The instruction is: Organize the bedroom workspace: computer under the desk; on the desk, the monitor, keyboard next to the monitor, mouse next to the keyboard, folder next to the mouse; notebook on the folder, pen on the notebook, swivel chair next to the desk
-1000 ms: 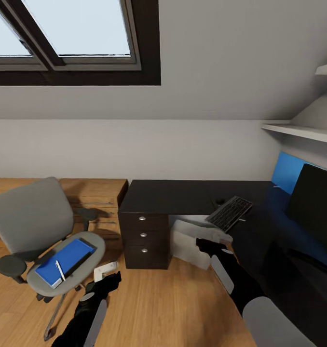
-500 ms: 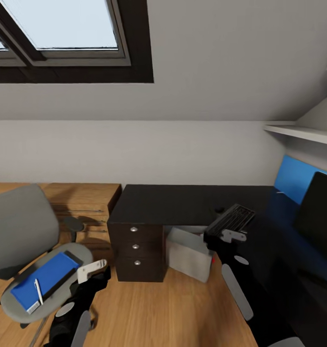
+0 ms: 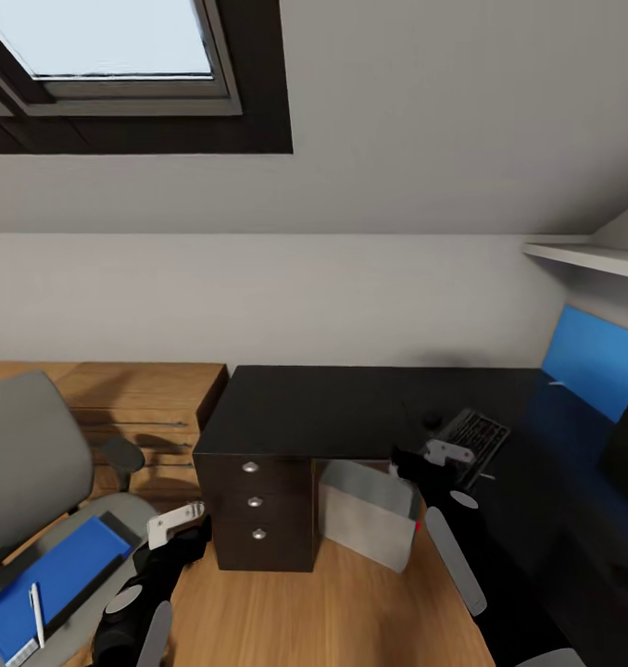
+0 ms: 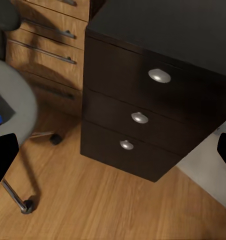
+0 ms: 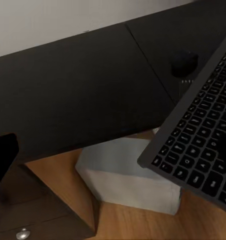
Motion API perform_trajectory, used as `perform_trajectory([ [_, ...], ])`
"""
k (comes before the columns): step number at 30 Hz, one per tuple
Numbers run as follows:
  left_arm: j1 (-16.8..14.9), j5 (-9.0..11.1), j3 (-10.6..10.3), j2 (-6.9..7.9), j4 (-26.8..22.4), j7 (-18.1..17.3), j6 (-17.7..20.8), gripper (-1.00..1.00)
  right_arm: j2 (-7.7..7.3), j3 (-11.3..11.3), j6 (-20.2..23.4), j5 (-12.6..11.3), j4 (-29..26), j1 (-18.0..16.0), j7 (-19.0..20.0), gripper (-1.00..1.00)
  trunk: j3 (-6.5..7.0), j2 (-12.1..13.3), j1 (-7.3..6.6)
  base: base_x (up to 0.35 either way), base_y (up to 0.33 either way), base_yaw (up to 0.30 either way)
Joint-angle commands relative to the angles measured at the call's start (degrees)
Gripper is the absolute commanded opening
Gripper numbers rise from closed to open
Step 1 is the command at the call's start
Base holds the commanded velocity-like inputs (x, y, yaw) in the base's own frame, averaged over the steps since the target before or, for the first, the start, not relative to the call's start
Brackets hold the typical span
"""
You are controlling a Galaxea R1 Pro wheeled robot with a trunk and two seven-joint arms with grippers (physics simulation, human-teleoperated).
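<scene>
Right gripper (image 3: 441, 453) is open and holds nothing; the keyboard (image 3: 476, 436) rests on the desk; stiff, light and slim, it overhangs the desk (image 3: 332, 408) edge.

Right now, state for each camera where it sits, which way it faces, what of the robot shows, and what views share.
Head view: high on the robot, facing forward and down at the desk, with both arms, left gripper and right gripper.
Left wrist view: on the left arm, facing the drawer unit; dark fingertips at the edges.
Right wrist view: on the right arm, facing the keyboard and computer.
All views share the desk.
</scene>
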Motion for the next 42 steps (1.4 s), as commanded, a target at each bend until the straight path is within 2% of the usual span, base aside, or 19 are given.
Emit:
perform_trajectory([
  [1,-0.04,0.60,0.01,-0.03,-0.08,0.35,0.22,1.00,-0.07,0.19,0.15,-0.48,-0.08,-0.06,-0.57,1.00,-0.08,-0.05,0.04,0.334,0.000,0.000],
  [21,-0.04,0.53,-0.02,-0.04,-0.08,0.47,0.31,1.00,-0.11,0.27,0.06,-0.48,0.09,-0.06,-0.53,1.00,-0.08,-0.05,0.04,0.328,0.000,0.000],
  [32,-0.04,0.52,-0.04,-0.09,-0.08,0.51,0.26,1.00,-0.14,0.20,0.10,-0.48,0.13,-0.06,-0.53,1.00,-0.08,-0.05,0.04,0.105,0.000,0.000],
  [42,-0.04,0.60,0.05,-0.03,-0.08,0.51,0.31,1.00,-0.18,0.19,0.06,-0.48,0.20,-0.06,-0.43,1.00,-0.08,-0.05,0.04,0.308,0.000,0.000],
])
